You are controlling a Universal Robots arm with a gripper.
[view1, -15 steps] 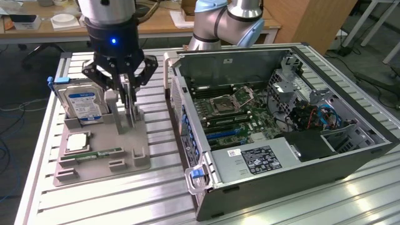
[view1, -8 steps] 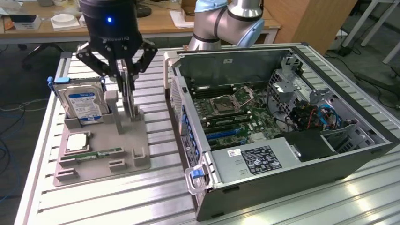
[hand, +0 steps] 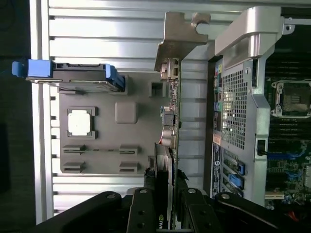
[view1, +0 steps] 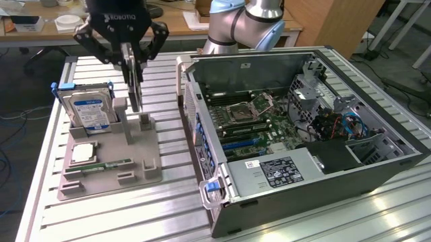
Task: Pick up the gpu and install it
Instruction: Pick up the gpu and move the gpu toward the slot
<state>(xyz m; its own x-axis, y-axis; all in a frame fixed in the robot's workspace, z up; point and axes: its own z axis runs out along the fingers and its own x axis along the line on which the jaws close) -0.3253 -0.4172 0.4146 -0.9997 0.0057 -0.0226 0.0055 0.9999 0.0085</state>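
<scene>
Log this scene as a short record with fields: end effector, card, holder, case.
end effector: shut on the gpu, gripping it from above
gpu: upright, edge-on, over the grey holder; whether it has left its slot is unclear
hard drive: standing in the holder
processor: flat on the holder
RAM stick: standing on its long edge in the holder
computer case: open, at the exterior view's right, gpu not installed

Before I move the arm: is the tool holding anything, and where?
Yes. The tool is shut on the gpu, pinching both faces at its upper edge, away from the bracket.
</scene>
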